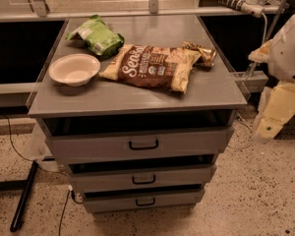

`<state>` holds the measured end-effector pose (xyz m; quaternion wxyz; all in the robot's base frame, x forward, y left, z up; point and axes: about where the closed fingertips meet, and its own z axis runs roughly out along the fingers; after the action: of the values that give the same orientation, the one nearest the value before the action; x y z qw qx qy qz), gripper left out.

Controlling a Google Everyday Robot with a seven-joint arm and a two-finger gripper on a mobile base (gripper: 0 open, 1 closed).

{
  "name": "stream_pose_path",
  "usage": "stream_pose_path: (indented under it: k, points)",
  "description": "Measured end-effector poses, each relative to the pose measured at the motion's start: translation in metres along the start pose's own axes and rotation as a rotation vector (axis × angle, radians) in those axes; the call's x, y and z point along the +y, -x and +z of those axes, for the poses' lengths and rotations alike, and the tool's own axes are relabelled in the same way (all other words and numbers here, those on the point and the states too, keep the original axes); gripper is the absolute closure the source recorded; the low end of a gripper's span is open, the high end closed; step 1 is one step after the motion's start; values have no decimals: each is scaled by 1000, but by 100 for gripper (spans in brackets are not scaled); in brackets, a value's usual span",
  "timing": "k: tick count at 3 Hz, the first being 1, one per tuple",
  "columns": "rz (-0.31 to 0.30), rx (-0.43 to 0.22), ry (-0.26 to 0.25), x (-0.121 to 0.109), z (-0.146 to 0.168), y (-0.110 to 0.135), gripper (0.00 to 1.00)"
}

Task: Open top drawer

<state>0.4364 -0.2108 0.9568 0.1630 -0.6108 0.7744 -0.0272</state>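
Note:
The top drawer (137,144) is the widest grey front of three in the cabinet, with a small black pull handle (143,144) at its middle. A dark gap shows between its front and the cabinet top. My gripper (271,117), cream-coloured on a white arm, hangs to the right of the cabinet higher than the cabinet top. It is apart from the cabinet and holds nothing that I can see.
On the cabinet top (211,95) lie a white bowl (74,69), a green bag (96,36), a brown chip bag (150,67) and a small shiny packet (200,53). Two narrower drawers (142,179) sit below. A black leg (23,195) and cables lie on the floor at left.

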Motion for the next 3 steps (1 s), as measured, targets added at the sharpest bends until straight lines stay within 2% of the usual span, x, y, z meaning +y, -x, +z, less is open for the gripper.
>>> stream_pose_path:
  k: [1,2,3]
  points:
    - [-41,-60,28,16,35,-4,0]
    - [-89,-163,37,32,74,-13,0]
    - [-131,-286,18,40,117,-19,0]
